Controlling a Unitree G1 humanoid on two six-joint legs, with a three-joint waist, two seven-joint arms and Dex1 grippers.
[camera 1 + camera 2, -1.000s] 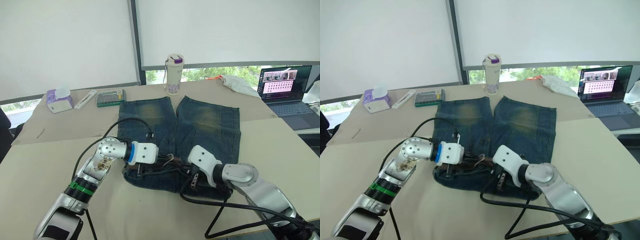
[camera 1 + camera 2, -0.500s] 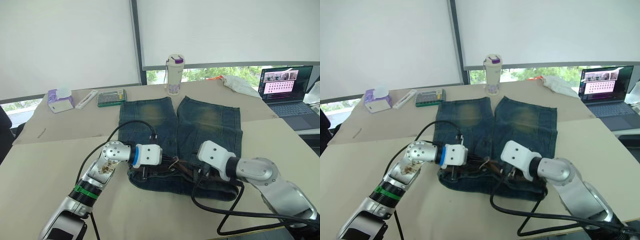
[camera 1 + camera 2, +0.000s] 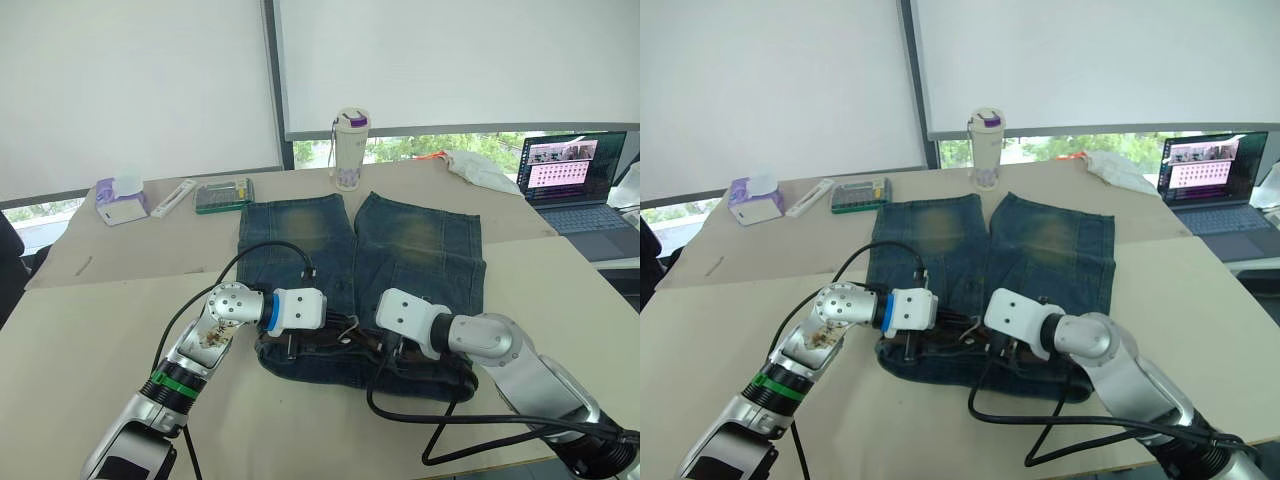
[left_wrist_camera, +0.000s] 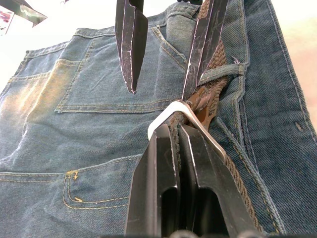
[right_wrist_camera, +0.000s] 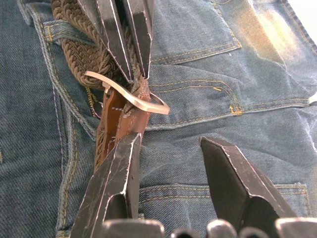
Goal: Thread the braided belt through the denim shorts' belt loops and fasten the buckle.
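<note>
My left gripper [image 4: 171,130] clamps the buckle [image 5: 130,94]; my right gripper [image 5: 171,148] gapes; the braided belt [image 4: 210,94] runs along the waistband of the denim shorts [image 3: 400,240].

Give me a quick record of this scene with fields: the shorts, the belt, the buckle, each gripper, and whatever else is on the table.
shorts: denim shorts flat on the table, waistband toward the robot
belt: brown braided belt along the waistband, under a belt loop
buckle: silver buckle at the waistband middle, between the grippers
left gripper: shut on the belt at the buckle
right gripper: open, one finger on the belt end
background: bottle, tissue box, laptop
</note>
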